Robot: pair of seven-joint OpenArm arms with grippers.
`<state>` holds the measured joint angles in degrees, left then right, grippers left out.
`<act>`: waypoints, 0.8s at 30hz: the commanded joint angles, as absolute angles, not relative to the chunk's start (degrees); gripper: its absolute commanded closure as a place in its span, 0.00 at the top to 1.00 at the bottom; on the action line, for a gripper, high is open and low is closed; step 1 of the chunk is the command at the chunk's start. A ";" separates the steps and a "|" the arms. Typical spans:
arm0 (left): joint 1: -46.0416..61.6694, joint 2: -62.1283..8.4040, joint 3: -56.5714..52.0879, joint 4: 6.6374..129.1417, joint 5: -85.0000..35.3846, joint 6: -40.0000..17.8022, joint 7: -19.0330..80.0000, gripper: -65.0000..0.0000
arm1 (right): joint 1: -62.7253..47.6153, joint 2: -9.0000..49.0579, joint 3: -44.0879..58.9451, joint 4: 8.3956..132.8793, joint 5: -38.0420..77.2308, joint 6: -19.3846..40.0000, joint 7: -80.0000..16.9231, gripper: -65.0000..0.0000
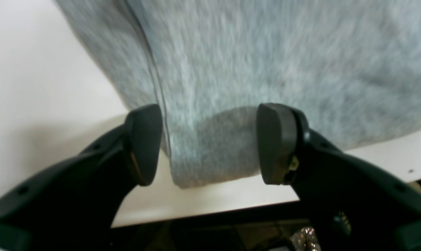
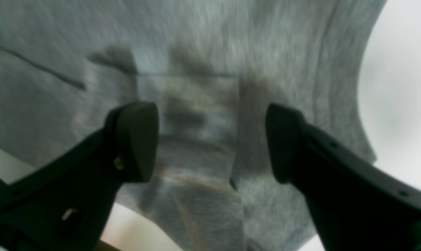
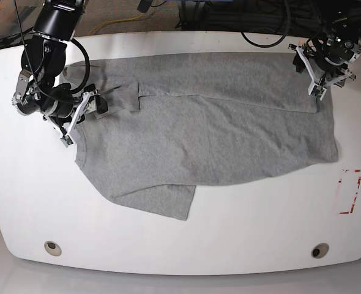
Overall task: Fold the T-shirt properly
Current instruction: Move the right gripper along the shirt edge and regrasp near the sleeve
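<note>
The heather-grey T-shirt (image 3: pixel 217 135) lies spread across the white table (image 3: pixel 241 239), its top edge folded over and one flap reaching toward the front. My left gripper (image 3: pixel 314 86) is at the shirt's far right corner. In the left wrist view the left gripper (image 1: pixel 210 146) is open, and a rounded corner of the T-shirt (image 1: pixel 214 153) lies flat between its fingers, unpinched. My right gripper (image 3: pixel 79 119) is at the shirt's left end by the sleeve. In the right wrist view the right gripper (image 2: pixel 210 143) is open just above layered fabric of the T-shirt (image 2: pixel 196 104).
A red rectangular mark (image 3: pixel 350 191) is on the table at the right. Two round holes (image 3: pixel 53 247) (image 3: pixel 319 250) sit near the front edge. Cables (image 3: pixel 260 24) run behind the table's back edge. The table's edge (image 1: pixel 196 212) lies just behind the left gripper.
</note>
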<state>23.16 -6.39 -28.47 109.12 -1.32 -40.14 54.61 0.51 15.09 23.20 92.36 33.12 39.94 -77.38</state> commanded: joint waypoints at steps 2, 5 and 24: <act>22.99 -7.25 -28.88 108.79 -1.80 -40.00 54.02 0.59 | 1.98 15.78 21.76 93.14 34.33 40.00 -75.82 0.70; 22.99 -7.25 -28.88 108.09 -1.80 -40.00 54.02 0.59 | 1.80 15.78 19.82 93.14 34.33 40.00 -73.10 0.70; 22.99 -7.34 -28.53 108.00 -1.80 -40.00 54.02 0.59 | 2.77 15.78 17.63 88.92 23.52 40.00 -66.07 0.70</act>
